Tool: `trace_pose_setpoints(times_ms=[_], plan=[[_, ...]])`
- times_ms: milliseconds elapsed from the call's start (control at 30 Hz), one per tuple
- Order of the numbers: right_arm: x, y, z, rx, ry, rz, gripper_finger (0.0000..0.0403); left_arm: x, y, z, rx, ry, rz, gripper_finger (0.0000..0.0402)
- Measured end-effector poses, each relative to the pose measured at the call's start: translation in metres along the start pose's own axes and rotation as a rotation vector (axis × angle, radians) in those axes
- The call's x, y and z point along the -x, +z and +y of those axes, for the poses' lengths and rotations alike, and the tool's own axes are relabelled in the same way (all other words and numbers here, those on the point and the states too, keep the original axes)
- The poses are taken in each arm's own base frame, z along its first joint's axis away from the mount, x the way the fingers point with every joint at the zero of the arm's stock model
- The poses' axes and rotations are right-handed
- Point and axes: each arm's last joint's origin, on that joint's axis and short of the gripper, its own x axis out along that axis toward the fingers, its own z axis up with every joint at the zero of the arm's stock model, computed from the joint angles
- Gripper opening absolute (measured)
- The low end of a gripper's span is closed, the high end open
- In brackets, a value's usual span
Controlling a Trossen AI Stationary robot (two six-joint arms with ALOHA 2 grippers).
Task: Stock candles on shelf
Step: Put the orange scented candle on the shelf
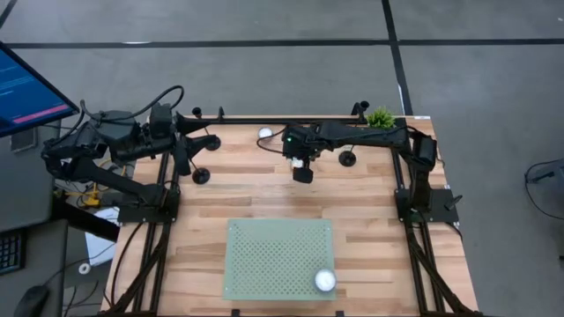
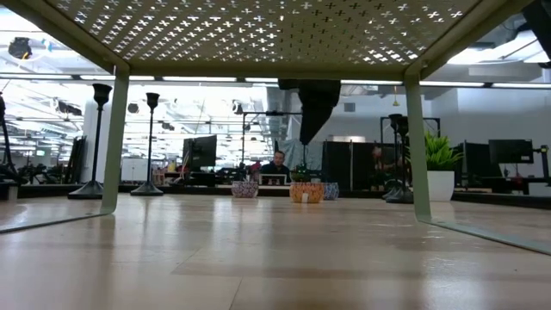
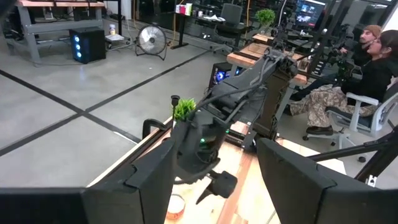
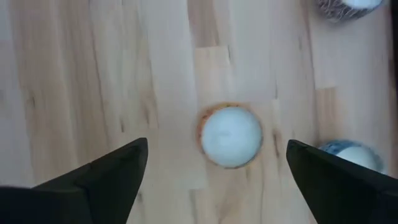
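The shelf is a pale green perforated panel point(image 1: 264, 255) standing on legs at the table's near side. The low view looks out from under it point(image 2: 258, 34). One white candle point(image 1: 325, 281) rests on its near right corner. Another candle point(image 1: 265, 134) sits on the table near the far edge. My right gripper point(image 1: 302, 169) points down over the far middle of the table, open, above a white candle with an orange rim point(image 4: 231, 135) that stands between its fingers without touching them. Two more candles point(image 4: 348, 155) point(image 4: 348, 4) stand beside it. My left gripper point(image 3: 214, 186) is open and empty at the far left.
The low view shows three candles point(image 2: 306, 191) in a row on the table beyond the shelf's legs point(image 2: 417, 146). A small green plant point(image 1: 381, 116) stands at the far right corner. Black clamp stands point(image 1: 201, 174) stand along the far edge. People sit beyond the table.
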Motion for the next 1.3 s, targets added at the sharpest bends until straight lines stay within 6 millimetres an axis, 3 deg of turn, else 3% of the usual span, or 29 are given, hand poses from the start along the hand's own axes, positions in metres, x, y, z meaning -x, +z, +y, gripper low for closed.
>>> trace_pose_setpoints(times_ms=[133,433,733,933,1300], plan=[[-0.012,-0.001,-0.007,-0.002,0.035,0.011,0.0384,0.0,0.0,0.0,-0.022,0.0,0.0,0.0225],[-0.065,-0.005,-0.012,0.006,0.053,0.113,0.0389,0.0,0.0,0.0,-0.025,-0.001,0.001,0.0226],[-0.072,-0.006,-0.019,0.026,0.021,0.115,0.0389,0.0,0.0,0.0,-0.025,-0.001,0.001,0.0225],[-0.057,0.001,-0.018,0.065,-0.012,0.055,0.0388,0.0,0.0,0.0,-0.028,0.0,0.003,0.0226],[-0.097,-0.013,-0.018,0.062,0.053,0.183,0.0386,0.0,-0.001,0.0,-0.036,0.001,0.006,0.0226]])
